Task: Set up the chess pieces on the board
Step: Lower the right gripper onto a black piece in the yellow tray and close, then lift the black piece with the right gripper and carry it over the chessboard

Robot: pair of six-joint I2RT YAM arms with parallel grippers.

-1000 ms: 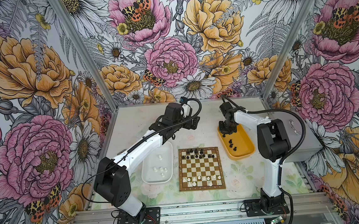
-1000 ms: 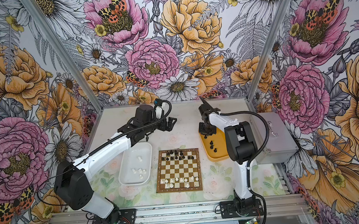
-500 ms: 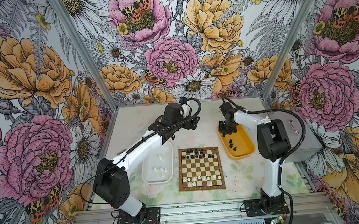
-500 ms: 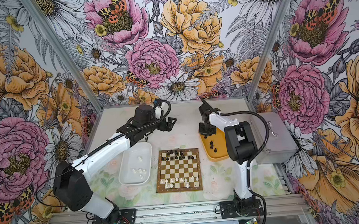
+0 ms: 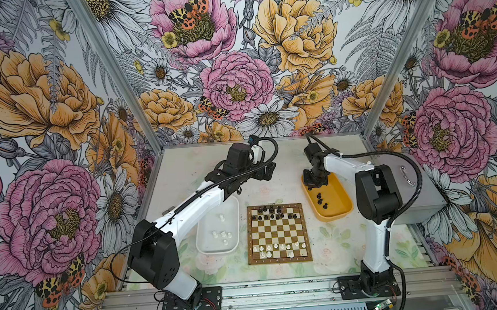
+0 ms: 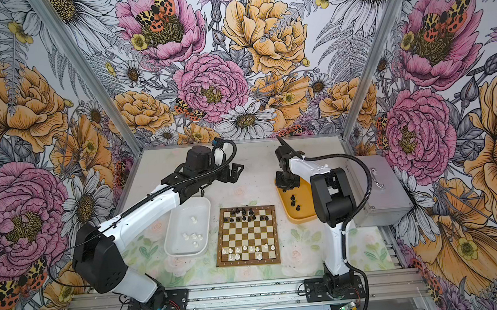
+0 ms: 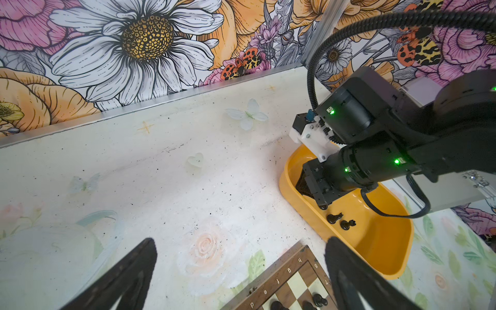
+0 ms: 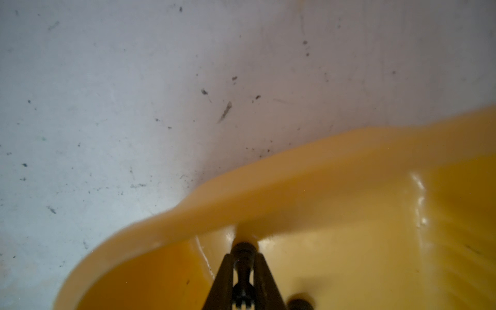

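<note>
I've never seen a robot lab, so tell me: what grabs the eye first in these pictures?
The loud floral wallpaper wraps all three walls. Mid-table lies a chessboard partly set with chess pieces, a white tray on its left and a yellow tray on its right. Inside the yellow tray the right hand pinches a black piece; the left hand hangs open beyond the board.

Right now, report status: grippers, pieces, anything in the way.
Left gripper open, hovering behind the board. Right gripper shut on black piece in yellow tray. Board partly set; nothing seen between tray and board.
</note>
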